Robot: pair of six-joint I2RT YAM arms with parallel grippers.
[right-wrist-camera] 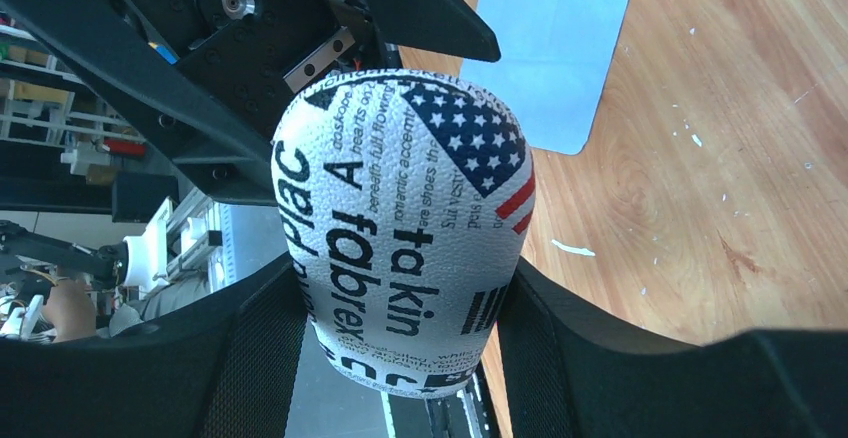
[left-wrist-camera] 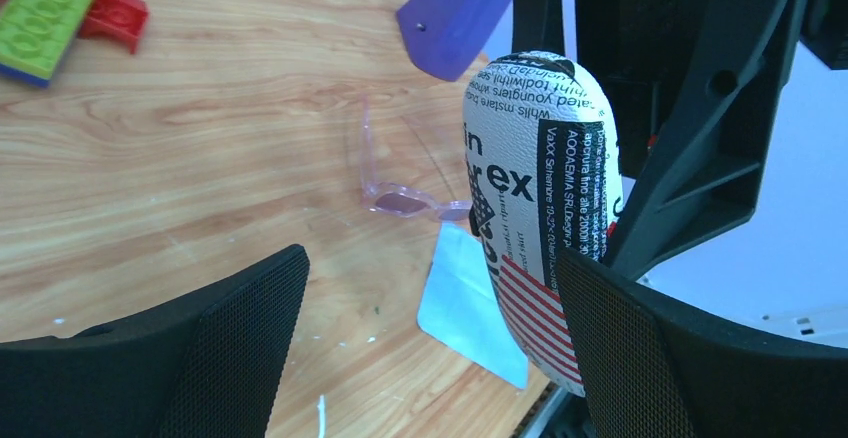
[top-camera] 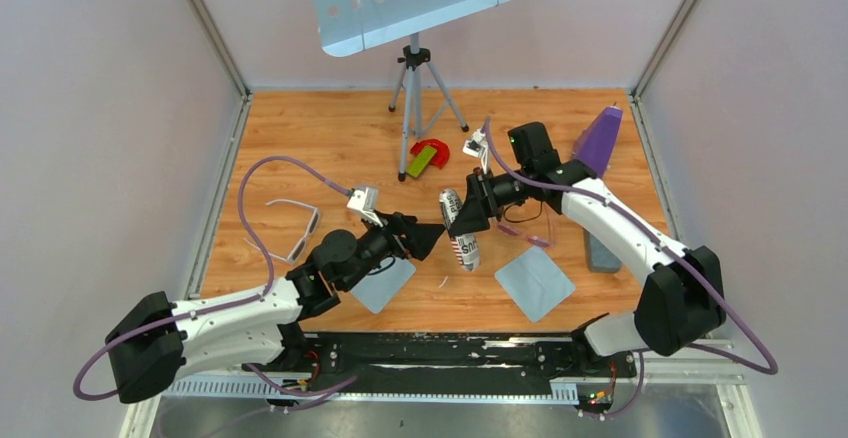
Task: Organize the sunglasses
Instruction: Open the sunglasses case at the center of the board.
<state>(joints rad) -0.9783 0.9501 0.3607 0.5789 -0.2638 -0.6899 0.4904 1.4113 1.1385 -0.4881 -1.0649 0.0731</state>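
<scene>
The pale pink sunglasses (left-wrist-camera: 400, 201) lie opened out on the wooden table, just right of centre (top-camera: 523, 230). My right gripper (right-wrist-camera: 400, 288) is shut on a white oblong case (right-wrist-camera: 400, 228) printed with black text and a flag, and holds it off the table (top-camera: 460, 230). Both pads press its sides. My left gripper (left-wrist-camera: 430, 268) is open facing it, and the case (left-wrist-camera: 540, 208) hangs close to the left gripper's right finger (left-wrist-camera: 640, 348). A white-framed pair of glasses (top-camera: 298, 226) lies at the left.
Two light blue cloths (top-camera: 534, 281) (top-camera: 384, 283) lie flat near the front edge. A grey case (top-camera: 603, 251) and a purple wedge (top-camera: 598, 141) sit on the right. Red and green bricks (top-camera: 428, 156) and a tripod (top-camera: 415, 83) stand at the back.
</scene>
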